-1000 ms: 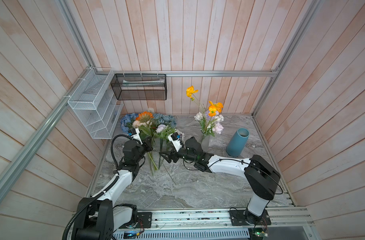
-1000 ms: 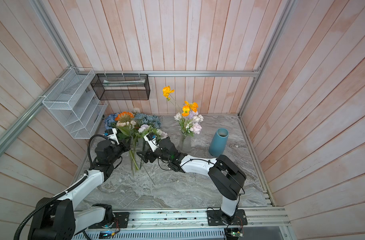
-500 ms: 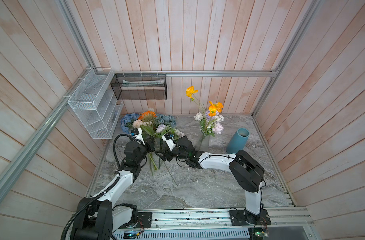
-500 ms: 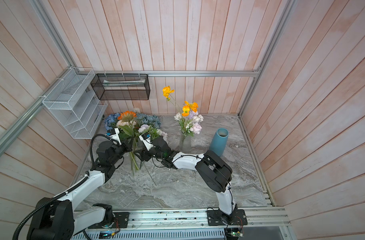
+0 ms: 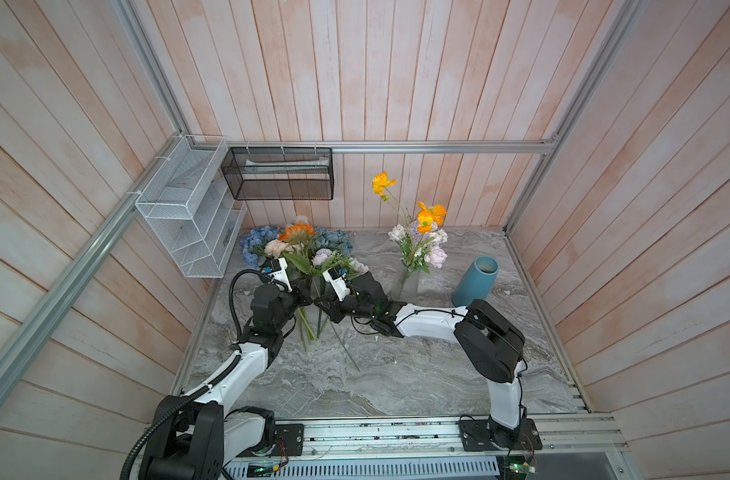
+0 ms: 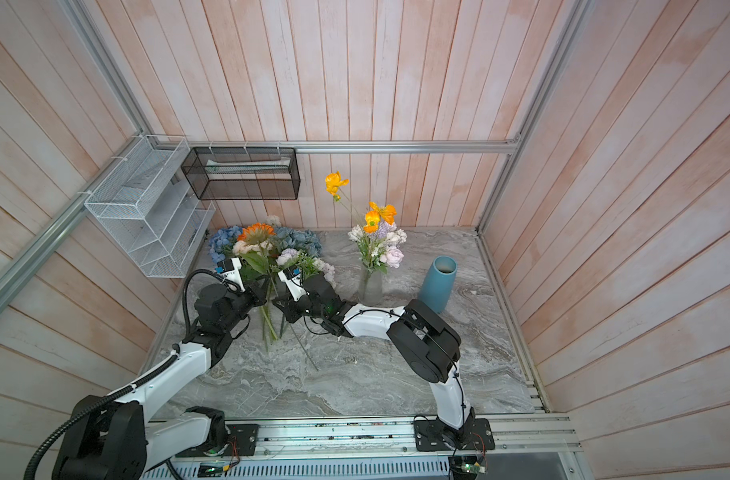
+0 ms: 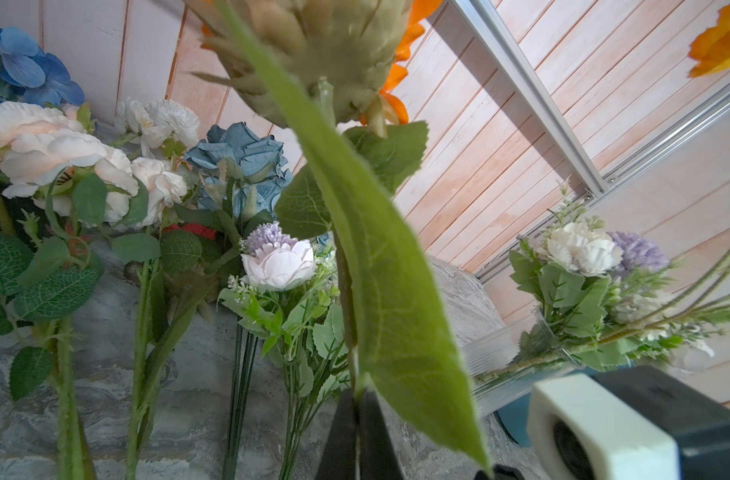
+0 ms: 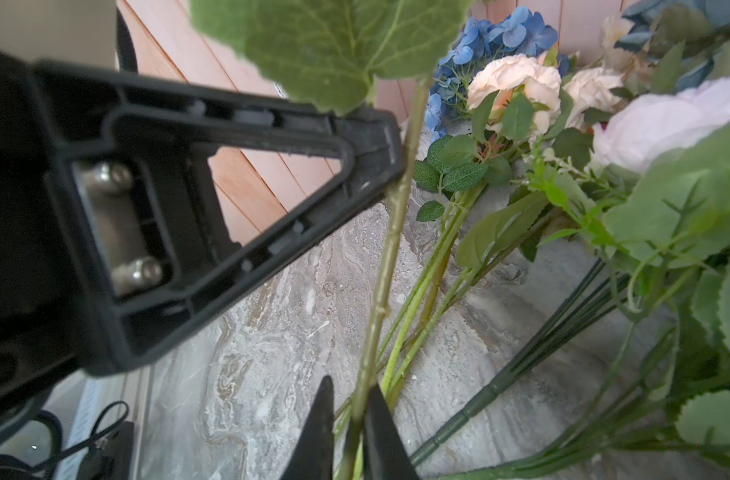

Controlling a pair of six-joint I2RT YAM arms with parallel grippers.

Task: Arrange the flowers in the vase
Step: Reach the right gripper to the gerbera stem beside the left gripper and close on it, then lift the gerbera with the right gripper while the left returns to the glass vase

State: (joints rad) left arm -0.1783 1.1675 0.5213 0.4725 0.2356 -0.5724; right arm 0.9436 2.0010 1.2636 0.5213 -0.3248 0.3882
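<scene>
Since both grippers sit on one sunflower stem, this reads as a mid-air handover. The relation that matters is grip order along that stem.

- left gripper: jaws pinched fully onto the stem, no gap visible beside it.
- right gripper: jaws still closing around the same stem. In the right wrist view the left arm's finger touches the stem further along, toward the leaves. So the right grip is the one nearer the cut end, and the left grip is nearer the sunflower head.
- Long axis: the stem looks raised off the table, head up and toward the back wall, tail hanging down. The exact tilt can't be read from the top views.
- Both top views show the two grippers nearly tip to tip, left of centre.
- glass vase, already holding stems, stands to the right of the jaws, well apart. The blue vase is further right again. The right arm is nearer both.
- loose flowers lie on the table at back left, behind the grippers.

Judgement: once the right has closed, the left should let go, then the right swings the tail rightward over a vase rim. Risk: the leaves may snag on the left fingers as they part.
</scene>
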